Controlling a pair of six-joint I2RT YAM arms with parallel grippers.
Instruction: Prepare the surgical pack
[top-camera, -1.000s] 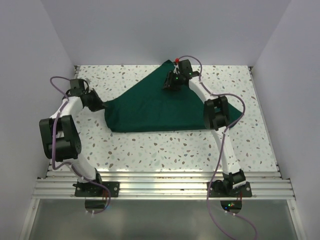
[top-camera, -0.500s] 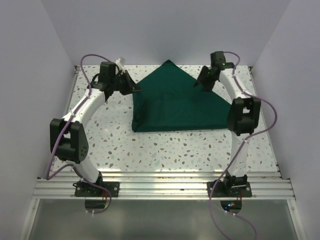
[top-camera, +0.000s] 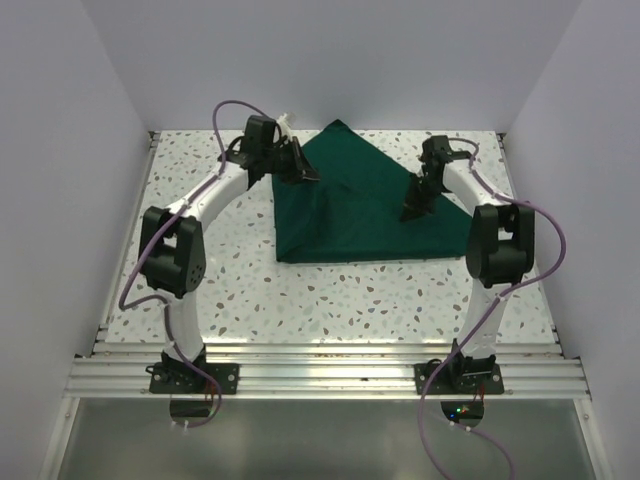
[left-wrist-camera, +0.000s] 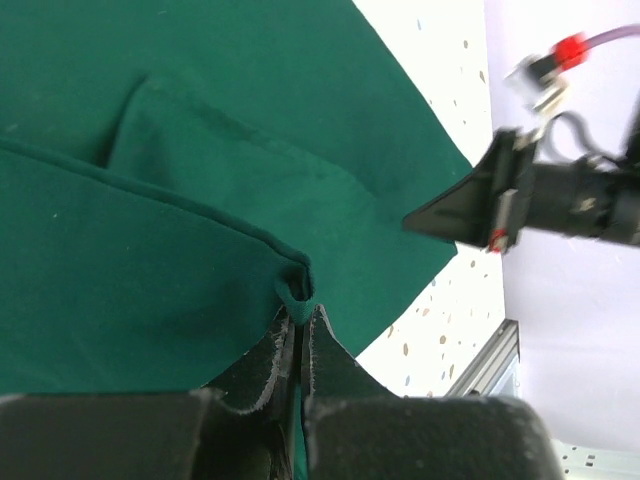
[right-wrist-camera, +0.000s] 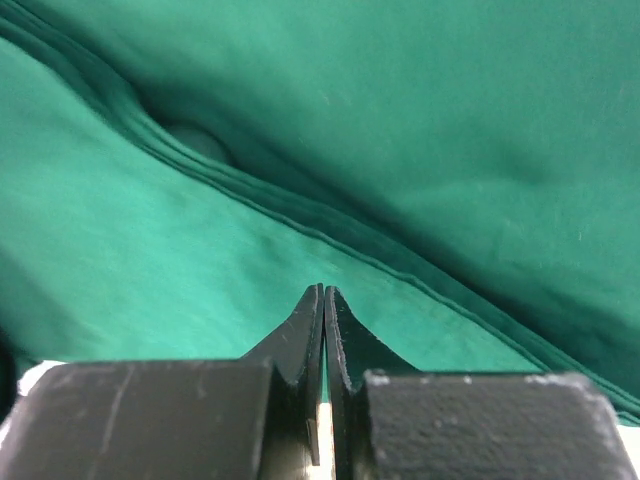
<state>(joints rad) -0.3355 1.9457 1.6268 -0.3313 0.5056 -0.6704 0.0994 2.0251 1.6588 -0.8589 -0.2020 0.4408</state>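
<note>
The surgical pack shows as a dark green cloth drape (top-camera: 350, 215) lying folded at the back middle of the table, its point toward the far wall. My left gripper (top-camera: 308, 178) is at the drape's left side, shut on a hemmed corner of the cloth (left-wrist-camera: 296, 285) and holding it over the drape (left-wrist-camera: 200, 150). My right gripper (top-camera: 408, 213) hangs over the drape's right part. In the right wrist view it (right-wrist-camera: 324, 290) is shut just above the green folds (right-wrist-camera: 400, 120), with no cloth between its tips. The left wrist view also shows the right gripper (left-wrist-camera: 430, 220) from the side.
The speckled table (top-camera: 250, 290) lies bare around the drape. White walls close in the left, right and back. A metal rail (top-camera: 320, 375) runs along the near edge at the arm bases. Purple cables loop off both arms.
My left gripper has carried the drape's left corner to the right, narrowing the cloth. My right gripper has come from the far corner toward me over the drape's right part and has shut.
</note>
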